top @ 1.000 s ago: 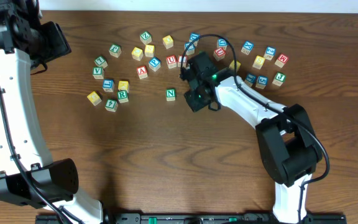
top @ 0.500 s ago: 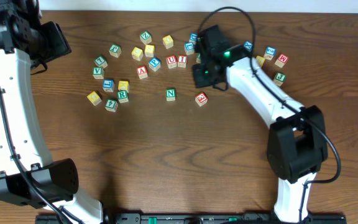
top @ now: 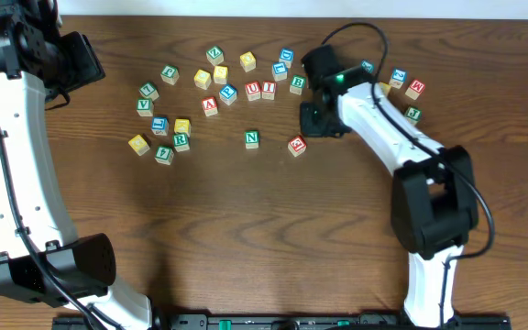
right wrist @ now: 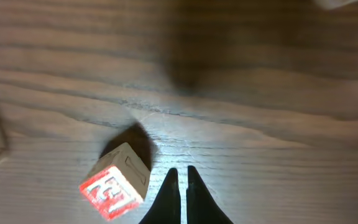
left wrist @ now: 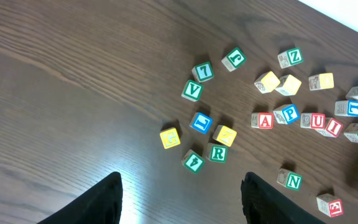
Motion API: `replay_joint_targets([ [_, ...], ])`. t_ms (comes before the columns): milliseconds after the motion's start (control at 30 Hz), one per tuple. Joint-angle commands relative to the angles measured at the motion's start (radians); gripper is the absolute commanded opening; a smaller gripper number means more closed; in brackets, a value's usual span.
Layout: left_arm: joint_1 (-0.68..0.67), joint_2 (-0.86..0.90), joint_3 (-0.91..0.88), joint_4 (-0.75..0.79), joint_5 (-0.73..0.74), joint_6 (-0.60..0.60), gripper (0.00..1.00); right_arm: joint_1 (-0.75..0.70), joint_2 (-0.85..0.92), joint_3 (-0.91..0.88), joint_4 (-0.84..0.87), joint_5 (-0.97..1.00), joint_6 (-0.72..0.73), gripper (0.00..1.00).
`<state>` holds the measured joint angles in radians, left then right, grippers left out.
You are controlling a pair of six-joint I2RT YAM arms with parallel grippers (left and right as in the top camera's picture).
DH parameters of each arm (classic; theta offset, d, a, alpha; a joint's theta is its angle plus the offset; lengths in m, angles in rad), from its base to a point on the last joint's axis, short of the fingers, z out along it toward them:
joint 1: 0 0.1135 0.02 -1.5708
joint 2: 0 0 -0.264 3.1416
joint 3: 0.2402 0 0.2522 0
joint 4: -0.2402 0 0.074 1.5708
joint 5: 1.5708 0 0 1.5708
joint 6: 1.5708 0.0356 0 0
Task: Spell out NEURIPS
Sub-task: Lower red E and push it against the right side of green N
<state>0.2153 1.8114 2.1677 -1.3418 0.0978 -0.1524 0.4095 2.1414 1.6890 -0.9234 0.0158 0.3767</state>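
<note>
The green N cube [top: 251, 139] and the red E cube [top: 296, 145] lie side by side at the table's middle, with a gap between them. U [top: 253, 90] and I [top: 268, 90] sit behind them, with P [top: 228, 93] to their left. R [top: 181, 141] and a yellow cube [top: 138, 144] lie at the left. My right gripper [top: 313, 121] is shut and empty, just up-right of E. In the right wrist view, E [right wrist: 114, 183] lies left of the shut fingers [right wrist: 180, 186]. My left gripper [left wrist: 182, 199] is open and empty, high above the table, looking down on N [left wrist: 289, 180] and R [left wrist: 217, 152].
Other letter cubes lie scattered along the back: A [top: 210, 105], V [top: 145, 107], B [top: 297, 83], and a cluster at the right [top: 397, 92] behind the right arm. More yellow cubes [top: 219, 75] sit among them.
The right gripper left the E cube on the table right of N. It pulled away up and to the right and is now shut and empty. The left arm has not moved.
</note>
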Motion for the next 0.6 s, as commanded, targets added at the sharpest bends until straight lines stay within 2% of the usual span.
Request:
replay_joint_targets([
  [0,0.003,0.014,-0.007,-0.003,-0.013,0.013,0.61,0.021,0.021,-0.016,-0.005,0.008,0.019,0.01],
  [567,0.003,0.014,-0.007,-0.004,-0.013,0.013,0.61,0.092,0.021,-0.068,0.009,-0.006,0.019,0.01],
])
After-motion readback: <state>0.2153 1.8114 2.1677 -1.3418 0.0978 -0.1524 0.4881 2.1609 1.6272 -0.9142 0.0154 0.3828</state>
